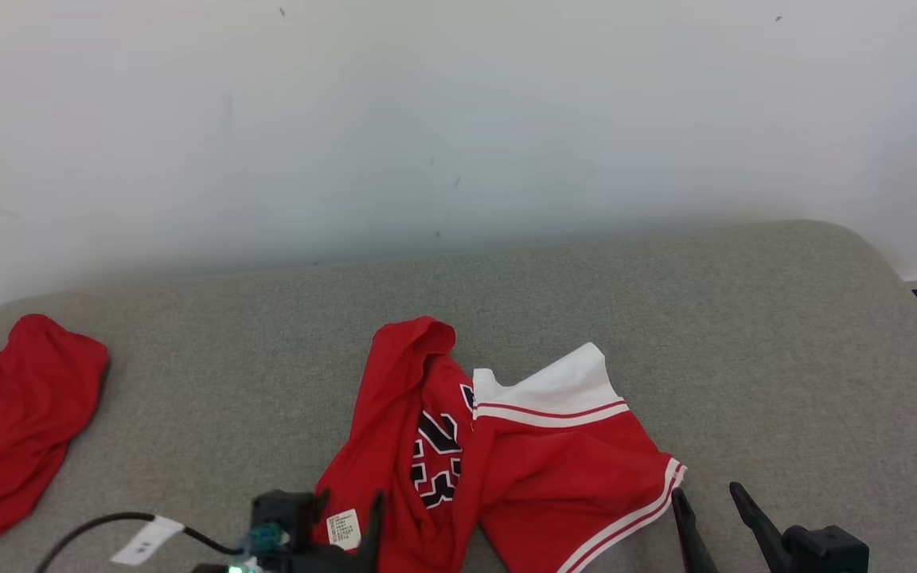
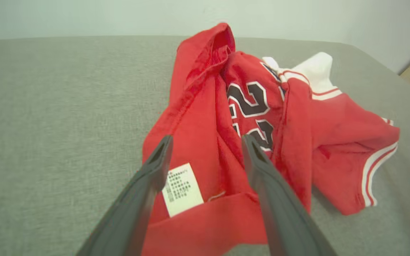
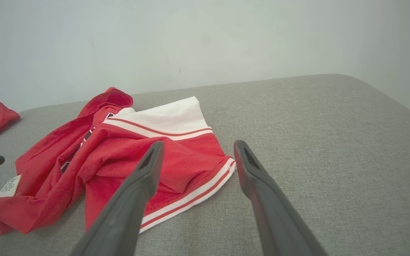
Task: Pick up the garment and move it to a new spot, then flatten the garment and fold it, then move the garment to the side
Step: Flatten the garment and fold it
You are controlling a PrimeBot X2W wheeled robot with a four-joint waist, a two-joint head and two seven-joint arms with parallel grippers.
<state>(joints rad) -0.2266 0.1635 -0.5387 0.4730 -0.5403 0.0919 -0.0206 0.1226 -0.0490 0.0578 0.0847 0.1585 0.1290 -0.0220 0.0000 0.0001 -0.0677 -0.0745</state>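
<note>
Red jersey cloth with white trim and a black number marks the garment [image 1: 554, 461]. It lies bunched on the grey padded surface [image 1: 665, 302], at the near edge and about midway across.

We judge that the flattening step is in hand: the garment is down, creased over itself, not spread, and held by neither gripper.

The left gripper [image 2: 206, 142] has its fingers spread apart and empty, 1 on each side of a raised fold, with the care label [image 2: 183, 188] beside the left one. The right gripper [image 3: 198, 145] likewise has its fingers apart and empty, just beside the striped hem corner.

The next move calls for each gripper to close on a separate edge or corner, then draw outward so the layers open. We expect that a pinch on cloth this thin may take 2 layers at once.

- The head view cuts off the garment's near part.
- A crease buries half of the number.
- We cannot tell neck from armholes, nor whether the left fingers touch the cloth.
- A 2nd red garment [image 1: 13, 430] lies well apart at the left, partly out of view
</note>
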